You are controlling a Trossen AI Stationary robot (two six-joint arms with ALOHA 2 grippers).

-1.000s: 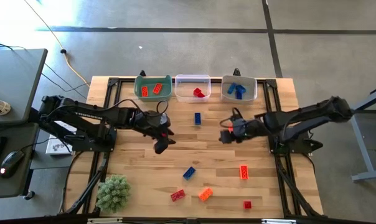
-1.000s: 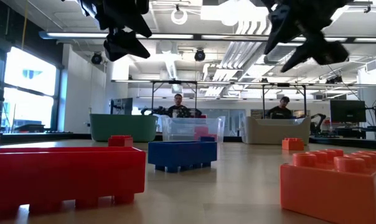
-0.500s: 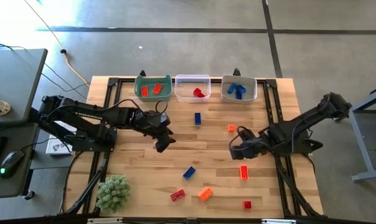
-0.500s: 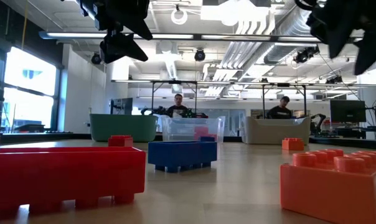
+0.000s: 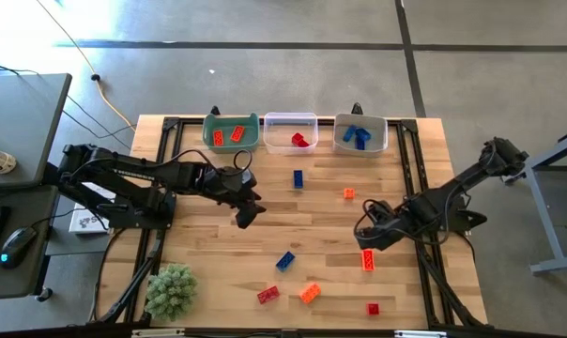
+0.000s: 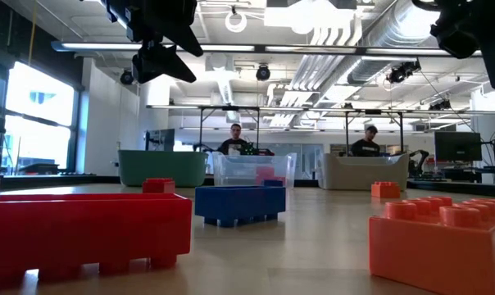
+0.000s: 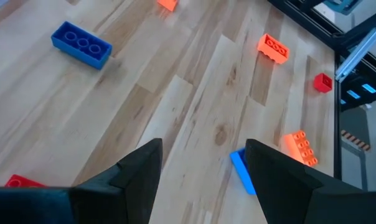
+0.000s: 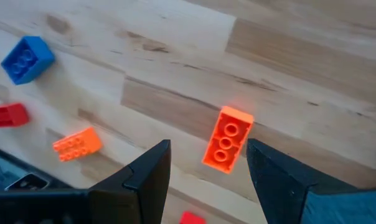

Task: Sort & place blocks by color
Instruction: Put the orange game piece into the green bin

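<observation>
Wooden table (image 5: 208,244) with scattered blocks (image 5: 367,259)

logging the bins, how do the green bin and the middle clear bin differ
The green bin is opaque and sits at the left end of the row; the clear bin is see-through and sits in the middle. The green bin holds two orange bricks; the clear bin holds red bricks. Both stand at the table's far edge and look alike in size.
</observation>
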